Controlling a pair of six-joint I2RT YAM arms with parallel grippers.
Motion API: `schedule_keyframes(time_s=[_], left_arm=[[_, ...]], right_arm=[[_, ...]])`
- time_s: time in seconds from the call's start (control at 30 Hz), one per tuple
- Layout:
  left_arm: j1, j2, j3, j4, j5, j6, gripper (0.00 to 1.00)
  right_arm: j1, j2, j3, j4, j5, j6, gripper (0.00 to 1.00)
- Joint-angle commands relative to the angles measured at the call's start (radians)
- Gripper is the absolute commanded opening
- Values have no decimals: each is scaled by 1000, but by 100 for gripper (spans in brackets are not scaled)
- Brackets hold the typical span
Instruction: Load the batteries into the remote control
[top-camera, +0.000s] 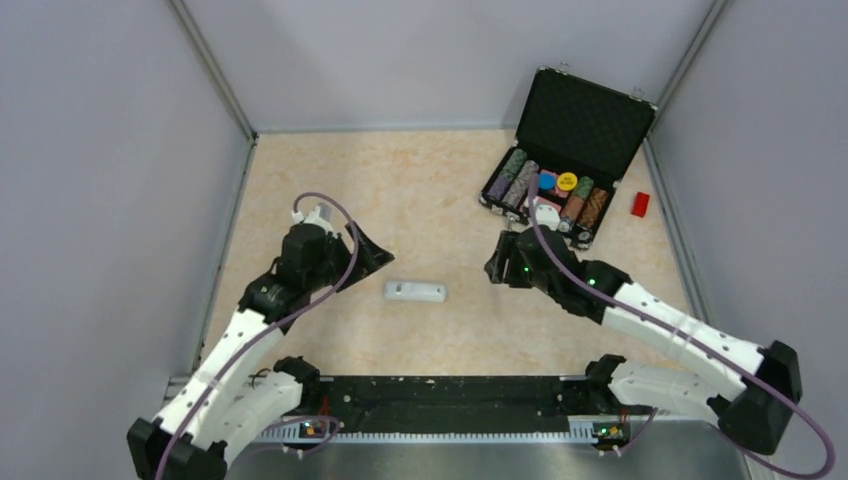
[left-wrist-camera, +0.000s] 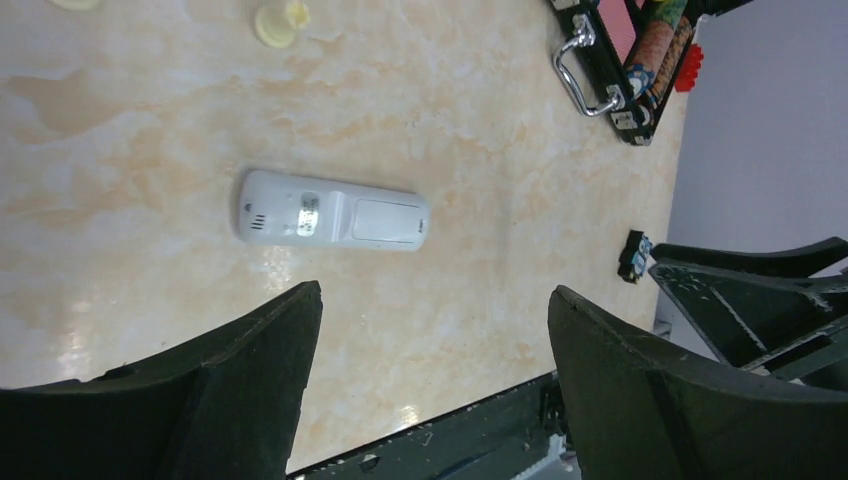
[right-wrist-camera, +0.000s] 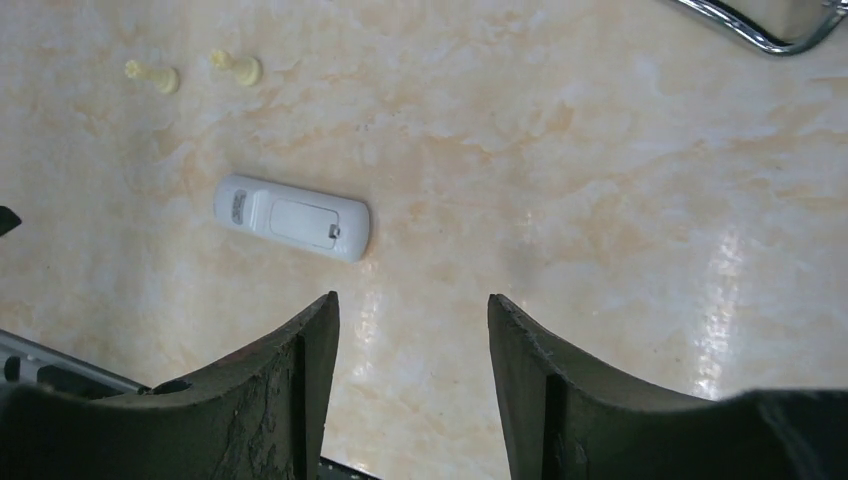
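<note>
On the left, the left arm (top-camera: 240, 340) bends in over the tabletop (top-camera: 420, 180). The left jaws are spread wide and hold nothing. You can see bare tabletop between the two black fingers (left-wrist-camera: 250, 390). They hang near the left end of the remote control (top-camera: 415, 291) but do not touch it.

The remote control is in the middle. It is slim and white. It lies flat on the tabletop, with its long side running left to right, between the two arms. The side facing up has a small label and a smooth panel. Two little cream pegs (right-wrist-camera: 155, 75) lie on the tabletop, apart from the remote control.

On the right, the right arm (top-camera: 680, 330) reaches in. The right jaws are spread open too, with only tabletop showing between them. They are near the right end of the remote control and not touching it.

Further back on the right, a black case (top-camera: 585, 120) stands open with its lid up. Rows of round chips (top-camera: 520, 180) sit inside it, and it has a shiny handle (left-wrist-camera: 585, 75). A small red block (top-camera: 640, 204) lies just beside the case, on its right.
</note>
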Motion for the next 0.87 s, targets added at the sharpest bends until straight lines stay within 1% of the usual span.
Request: schedule_keyframes(time_s=[0.0, 0.07, 0.13, 0.17, 0.2, 0.23, 0.27, 0.3, 0.4, 0.5, 0.57, 0.7, 0.83], left_arm=[[-1, -211, -6, -180, -179, 108, 89], [-1, -297, 24, -257, -259, 121, 93], [-1, -369, 63, -335, -306, 136, 94], [-1, -403, 83, -376, -326, 143, 97], [-1, -437, 100, -407, -345, 148, 99], [-1, -467, 117, -438, -359, 150, 99], [-1, -498, 132, -471, -374, 150, 99], [-1, -526, 146, -499, -388, 147, 99], [0, -598, 173, -575, -422, 121, 99], [-1, -655, 187, -621, -396, 123, 99], [-1, -680, 197, -681, -408, 81, 99], [0, -754, 224, -738, -403, 56, 99], [-1, -770, 269, -785, -420, 47, 99]], right_arm=[[3, -203, -51, -73, 84, -12, 56], [3, -294, -38, -136, 114, -7, 56], [3, -364, 3, -238, 158, 0, 56], [2, -398, 33, -298, 180, 2, 57], [3, -435, 65, -360, 212, 5, 60], [3, -472, 98, -417, 246, 10, 74], [2, -508, 134, -470, 279, 10, 92], [3, -543, 167, -512, 319, 5, 98], [3, -635, 263, -596, 381, -22, 99], [2, -702, 337, -629, 431, -50, 99], [3, -737, 368, -648, 464, -54, 99], [2, -784, 416, -707, 472, -36, 99], [3, -820, 402, -733, 446, 3, 99]])
